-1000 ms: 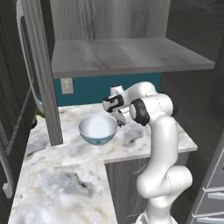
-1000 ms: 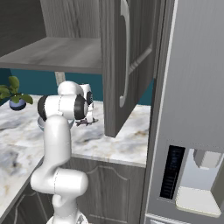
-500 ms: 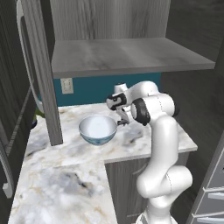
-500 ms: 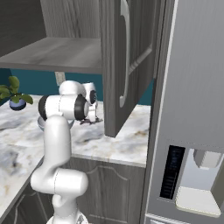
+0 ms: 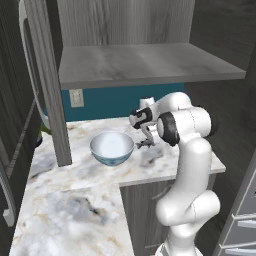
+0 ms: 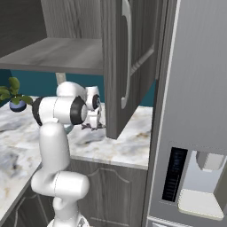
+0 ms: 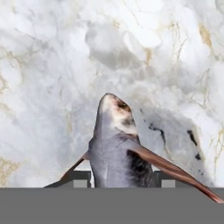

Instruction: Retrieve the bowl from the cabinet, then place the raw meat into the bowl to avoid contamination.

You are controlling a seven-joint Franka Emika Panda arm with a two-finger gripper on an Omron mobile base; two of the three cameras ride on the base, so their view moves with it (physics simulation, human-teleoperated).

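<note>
One bowl (image 5: 112, 148) sits on the marble desk (image 5: 75, 210), round and glossy, white inside with a pale blue pattern round its outer wall, standing upright and nothing in it. Just to its right hangs the gripper (image 5: 145, 144), pointing down at the stone, and there is the raw meat (image 7: 117, 148) between the jaws: one small fish-shaped piece, smooth grey body, paler blotched snout, reddish-brown fins flaring out to either side. In the hand view the two dark fingertips (image 7: 78, 178) flank the fish's body, so the jaws look closed on it, half-wide, though the contact itself is hidden at the bottom edge, so I'd call it a grip with a little caution. The meat is beside the bowl, not over it; whether it hangs just clear of the desk or touches it I can't tell.

The desk is white marble, veined grey and gold, with a dark shadow patch under the fish. Above, the cabinet (image 5: 145, 65) in grey wood grain, its flat shelf bare, two doors swung open; the right door (image 6: 128, 62) is panelled with one long curved metal bar handle. One small green plant (image 6: 13, 91) in a blue pot stands far left on the desk.
</note>
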